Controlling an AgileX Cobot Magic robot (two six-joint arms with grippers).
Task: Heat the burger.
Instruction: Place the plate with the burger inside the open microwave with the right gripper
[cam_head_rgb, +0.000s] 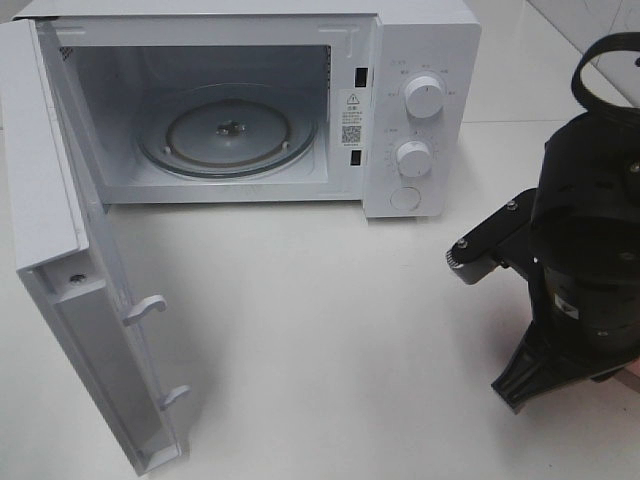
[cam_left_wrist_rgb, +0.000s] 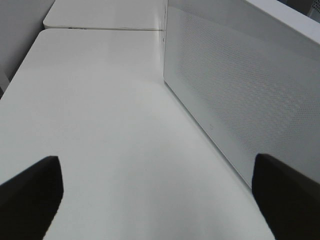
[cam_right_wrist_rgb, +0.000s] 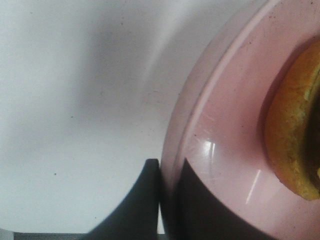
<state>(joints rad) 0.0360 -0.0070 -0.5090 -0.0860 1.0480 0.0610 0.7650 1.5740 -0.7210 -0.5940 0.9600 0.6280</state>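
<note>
Burger (cam_right_wrist_rgb: 292, 135) on plate (cam_right_wrist_rgb: 220, 165) in right hand (cam_right_wrist_rgb: 167, 170)

The burger (cam_right_wrist_rgb: 292, 145) shows only as a curved golden-brown edge, probably the bun, and the frame cuts off the rest. It sits on a glossy pink plate (cam_right_wrist_rgb: 220, 165), well inside the rim.
</note>
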